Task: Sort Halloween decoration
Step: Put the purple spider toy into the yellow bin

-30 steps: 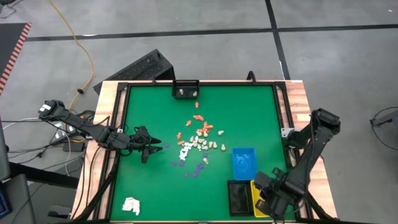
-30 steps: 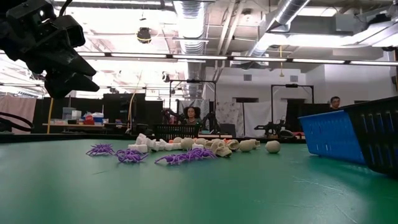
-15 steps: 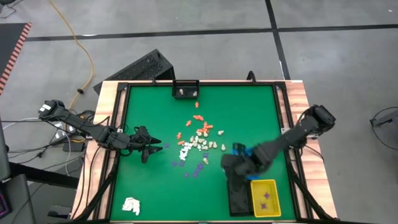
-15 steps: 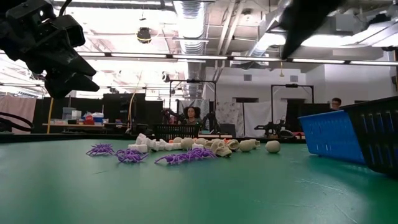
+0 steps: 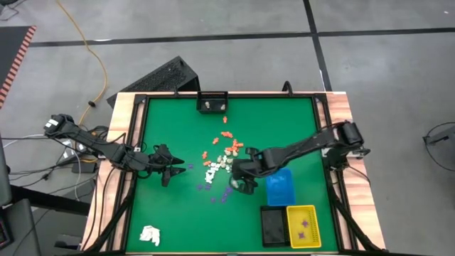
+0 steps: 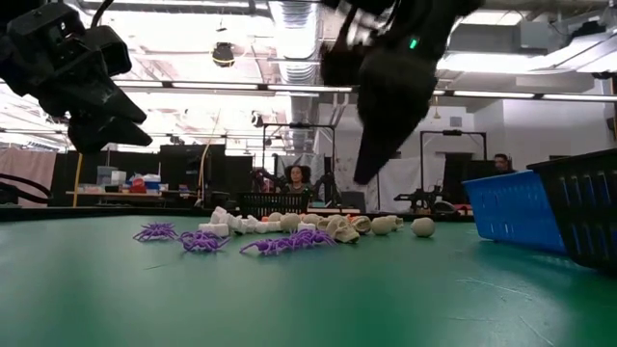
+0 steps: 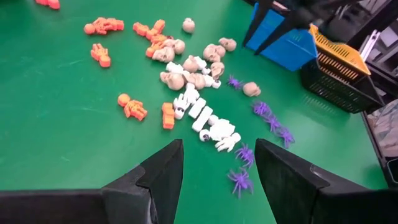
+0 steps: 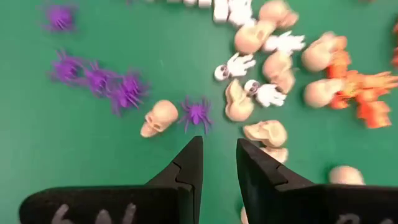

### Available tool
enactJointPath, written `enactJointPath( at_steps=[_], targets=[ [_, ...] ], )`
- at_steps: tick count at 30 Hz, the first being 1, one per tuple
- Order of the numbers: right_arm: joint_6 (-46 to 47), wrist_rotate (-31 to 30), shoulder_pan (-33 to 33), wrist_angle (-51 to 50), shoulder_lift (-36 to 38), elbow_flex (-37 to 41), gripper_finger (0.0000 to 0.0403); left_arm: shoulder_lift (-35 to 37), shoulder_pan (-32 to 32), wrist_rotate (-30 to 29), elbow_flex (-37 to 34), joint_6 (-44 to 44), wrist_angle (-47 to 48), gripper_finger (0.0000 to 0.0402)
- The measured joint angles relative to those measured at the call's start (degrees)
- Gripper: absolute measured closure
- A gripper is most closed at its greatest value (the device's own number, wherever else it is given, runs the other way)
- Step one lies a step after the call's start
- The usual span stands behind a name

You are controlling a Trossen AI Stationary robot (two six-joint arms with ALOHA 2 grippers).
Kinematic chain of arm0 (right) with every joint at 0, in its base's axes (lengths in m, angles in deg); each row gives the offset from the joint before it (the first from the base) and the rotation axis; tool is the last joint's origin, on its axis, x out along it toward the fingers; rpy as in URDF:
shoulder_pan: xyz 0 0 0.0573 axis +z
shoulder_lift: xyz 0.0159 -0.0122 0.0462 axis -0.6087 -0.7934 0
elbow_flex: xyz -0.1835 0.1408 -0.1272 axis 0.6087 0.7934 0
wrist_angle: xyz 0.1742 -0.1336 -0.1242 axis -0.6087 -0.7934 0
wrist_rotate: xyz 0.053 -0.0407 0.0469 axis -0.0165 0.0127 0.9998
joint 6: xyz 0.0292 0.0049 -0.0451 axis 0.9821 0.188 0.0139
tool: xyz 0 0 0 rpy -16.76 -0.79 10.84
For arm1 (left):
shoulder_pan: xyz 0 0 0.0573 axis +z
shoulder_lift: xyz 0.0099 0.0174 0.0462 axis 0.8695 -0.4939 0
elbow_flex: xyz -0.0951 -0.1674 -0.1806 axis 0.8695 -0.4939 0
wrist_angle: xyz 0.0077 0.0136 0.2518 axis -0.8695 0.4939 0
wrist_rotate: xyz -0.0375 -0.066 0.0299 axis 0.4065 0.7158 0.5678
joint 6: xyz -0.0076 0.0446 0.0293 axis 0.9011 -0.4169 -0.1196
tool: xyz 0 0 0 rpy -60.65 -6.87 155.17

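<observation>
The Halloween decoration (image 5: 226, 160) is a loose pile at the table's middle: orange figures (image 7: 132, 107), cream skulls (image 8: 158, 117), white skeleton pieces (image 7: 205, 118) and purple spiders (image 8: 196, 112), all lying on the green mat. My left gripper (image 5: 174, 168) hovers left of the pile, open and empty; its wrist view (image 7: 217, 165) shows the pile ahead. My right gripper (image 5: 242, 182) hangs above the pile's near right part, its fingers a little apart and empty (image 8: 219, 158), just above a purple spider and a skull. In the low view it (image 6: 364, 173) is clear of the mat.
A blue tray (image 5: 279, 186) lies right of the pile. A black tray (image 5: 273, 226) and a yellow tray (image 5: 303, 226) holding purple pieces stand at the near right. A white wad (image 5: 150, 235) lies at the near left corner. A small black box (image 5: 212, 104) sits at the far edge.
My right gripper has swung from above the yellow tray at the near right corner toward the table's left and far side, past the blue tray, to above the pile.
</observation>
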Motion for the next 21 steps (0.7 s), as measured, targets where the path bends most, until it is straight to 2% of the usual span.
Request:
enactJointPath(
  at_steps=[7, 15, 21],
  targets=[
    [-1.69, 4.50, -1.08, 2.76, -4.71, 0.00, 0.0307, 0.00, 0.00, 0.00, 0.00, 0.02, 0.84, 0.0213],
    [-2.83, 4.74, -1.15, 6.11, -4.84, -0.07, 0.0307, -0.02, 0.00, 0.00, 0.00, 0.09, 1.07, 0.0213],
    [-3.17, 4.87, -1.14, 6.77, -8.57, -0.11, 0.0307, -0.02, 0.01, 0.00, 0.00, 0.20, 1.10, 0.0213]
  ],
)
